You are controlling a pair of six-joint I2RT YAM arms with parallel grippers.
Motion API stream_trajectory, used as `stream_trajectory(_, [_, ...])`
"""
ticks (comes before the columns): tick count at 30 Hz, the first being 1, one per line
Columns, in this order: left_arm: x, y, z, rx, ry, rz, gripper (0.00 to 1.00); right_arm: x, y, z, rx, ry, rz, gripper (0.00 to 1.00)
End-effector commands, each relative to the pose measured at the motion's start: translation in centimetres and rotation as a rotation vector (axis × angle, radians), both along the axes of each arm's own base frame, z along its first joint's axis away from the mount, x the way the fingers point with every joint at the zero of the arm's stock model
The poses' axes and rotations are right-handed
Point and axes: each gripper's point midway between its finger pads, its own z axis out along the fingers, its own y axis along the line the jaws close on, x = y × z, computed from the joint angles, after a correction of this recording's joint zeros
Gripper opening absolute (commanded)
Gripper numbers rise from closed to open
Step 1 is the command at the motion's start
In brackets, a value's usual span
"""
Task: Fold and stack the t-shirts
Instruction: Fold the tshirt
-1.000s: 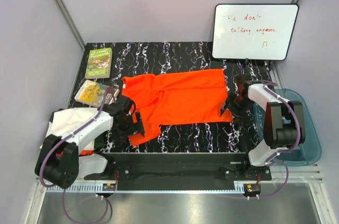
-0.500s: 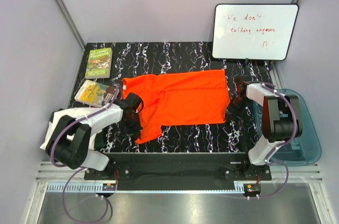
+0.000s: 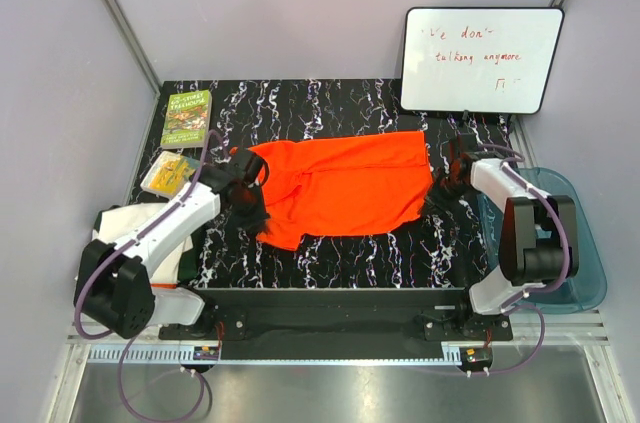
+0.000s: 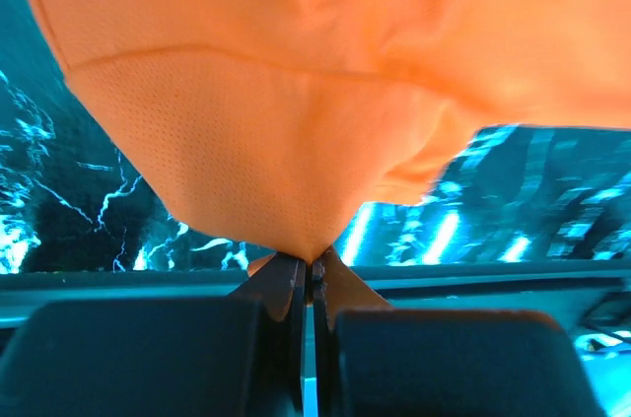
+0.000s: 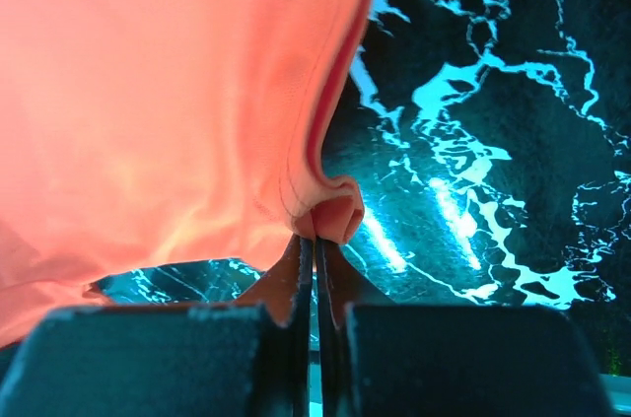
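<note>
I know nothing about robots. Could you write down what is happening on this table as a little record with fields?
Shirt being handled: orange t-shirt, spread on the black marbled table
Folded: not yet
Left jaws: shut, pinching the shirt's left end
Right jaws: shut, pinching the shirt's right edge
Far left corner: green book
Far right: whiteboard with red writing
Right of the table: blue tub
</note>
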Motion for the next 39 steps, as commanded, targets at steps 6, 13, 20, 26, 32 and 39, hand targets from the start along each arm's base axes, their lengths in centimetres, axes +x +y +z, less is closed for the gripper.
stream_trajectory(6, [5.0,0.6,4.8,0.059,-0.128,0.025,0.00,5.1,0.1,3.4,-0.017,-0.137,0.057,0.03])
stream_trajectory(13, [9.0,2.1,5.0,0.081,-0.133,0.058,0.00,10.0,0.1,2.9,-0.037,-0.158,0.093,0.03])
stream_trajectory(20, [13.1,3.0,5.2,0.069,-0.144,0.095,0.00,12.4,-0.1,-0.8,-0.052,-0.091,0.113,0.04])
stream_trajectory(26, [15.8,2.3,4.5,0.050,-0.122,0.091,0.00,14.1,0.1,-1.6,-0.046,-0.087,0.103,0.08])
stream_trajectory(32, [17.7,1.8,3.6,0.039,-0.105,0.101,0.00,15.7,0.1,-1.7,-0.056,-0.094,0.084,0.80])
stream_trajectory(39, [19.7,2.9,2.6,0.025,-0.082,0.158,0.00,16.0,-0.3,-0.1,-0.074,-0.136,0.098,1.00])
